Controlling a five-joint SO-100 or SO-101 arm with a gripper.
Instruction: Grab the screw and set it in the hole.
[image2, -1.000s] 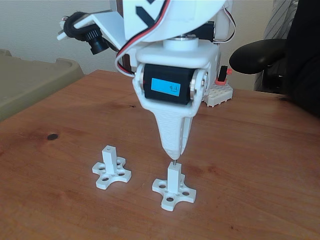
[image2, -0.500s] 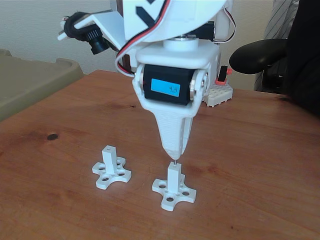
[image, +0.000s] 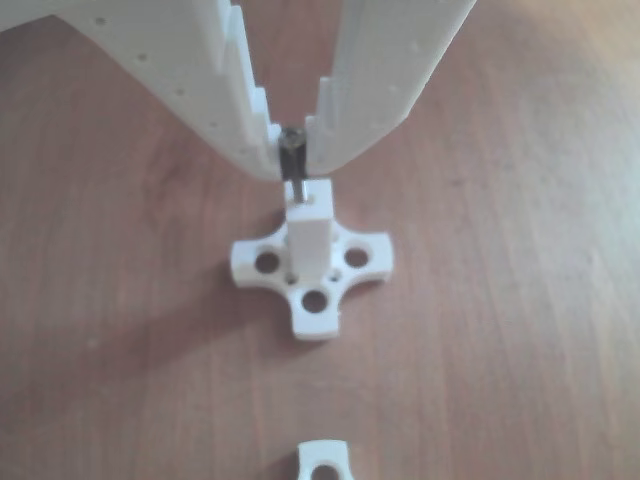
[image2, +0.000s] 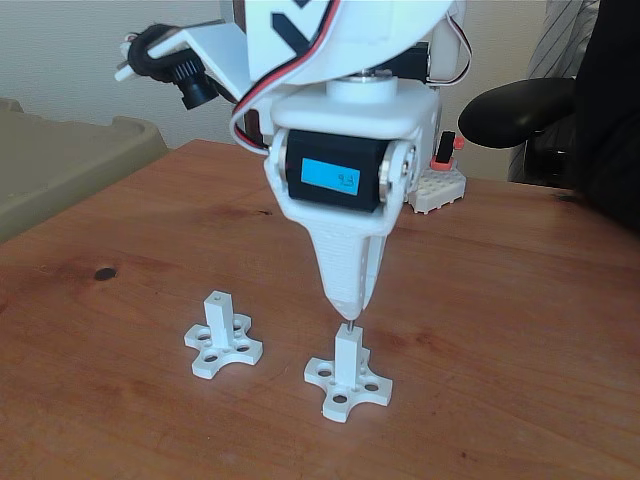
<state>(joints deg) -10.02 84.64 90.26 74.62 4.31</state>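
Unmoved, toothed white jaws pinch thin screw (image: 293, 165).

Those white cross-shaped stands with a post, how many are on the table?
2 in the fixed view: one stand right under the gripper, another stand to its left.

We see a white gripper (image2: 347, 310) whose white fingers (image: 232, 95) carry rows of small dark dots. Between the fingertips sits a grey screw (image: 292, 160) with a darker head. Just below them stands a white post (image: 310, 235) on reddish-brown grained wood (image2: 520, 330). Above, a motor's blue label (image2: 335, 179) glows on black.
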